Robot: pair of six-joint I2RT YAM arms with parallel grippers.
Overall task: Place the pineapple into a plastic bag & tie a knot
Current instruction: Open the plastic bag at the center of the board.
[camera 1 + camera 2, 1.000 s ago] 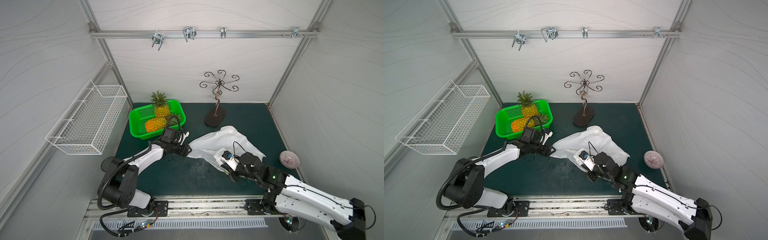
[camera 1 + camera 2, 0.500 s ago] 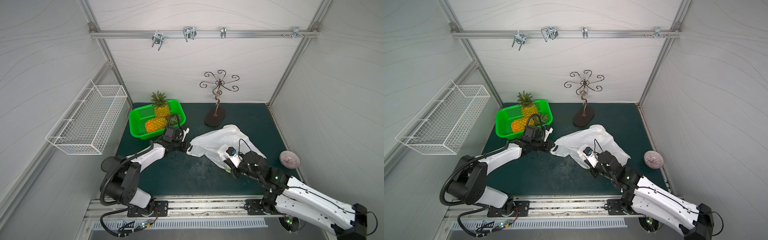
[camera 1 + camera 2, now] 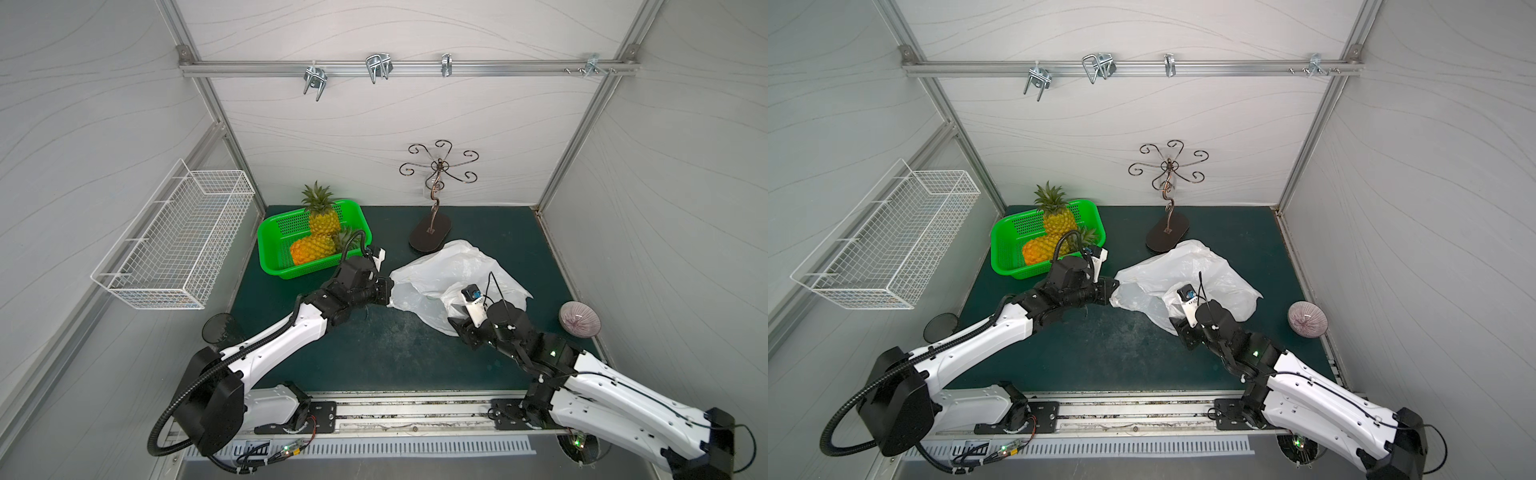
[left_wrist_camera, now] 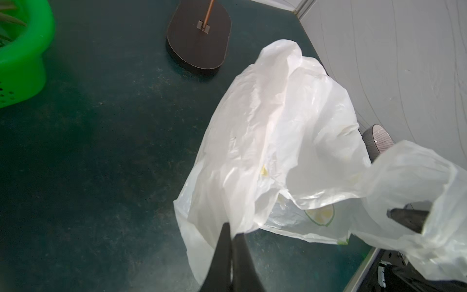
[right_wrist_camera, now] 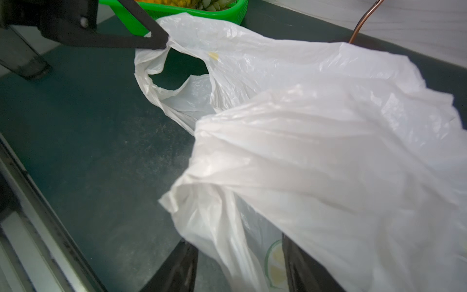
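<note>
The white plastic bag lies crumpled on the green mat, a yellow lemon print showing through it. My left gripper is shut on the bag's near-left edge by a handle loop. My right gripper stands open at the bag's near side. Loose film hangs between its fingers, and film drapes over one finger. One pineapple stands in the green basket and another lies beside it. No knot is in view.
The green basket sits at the back left, just behind my left wrist. A dark metal hook stand rises behind the bag. A purple bowl rests by the right wall. A wire basket hangs on the left wall.
My left gripper has shut on the bag's edge. My right gripper, shut a second ago, has opened and moved further in under the bag's near side.
</note>
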